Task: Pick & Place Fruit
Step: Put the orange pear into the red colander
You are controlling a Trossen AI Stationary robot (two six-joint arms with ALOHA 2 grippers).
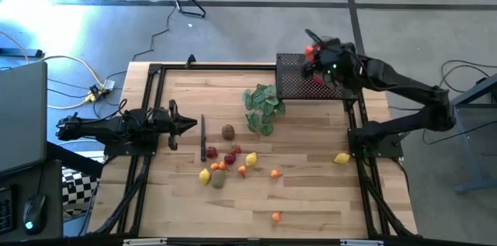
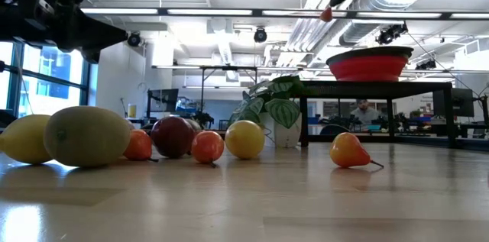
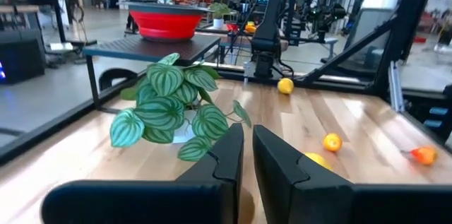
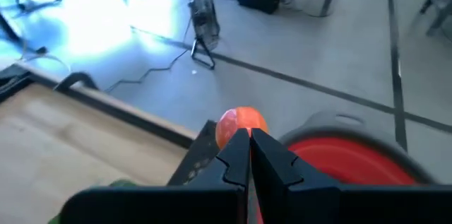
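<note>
My right gripper is shut on a small red-orange fruit, high over the far right of the table. It is beside and above the red bowl, which sits on a black mesh stand. The other fruit lie on the wooden table: a cluster, a brown piece, a lemon and an orange piece. My left gripper rests shut and level at the table's left side, touching nothing. My right gripper pinches the red-orange fruit between its two fingertips at the fruit's near side; the fingers hide the exact spot. The fingers slant downward from the table's right. The fruit sticks out past the tips, lifted clear, higher than the bowl's rim.
A green leafy plant sprig stands mid-table, just left of the stand. Black frame rails run along the table's left and right sides. Bare wood lies between the fruit cluster and the lemon.
</note>
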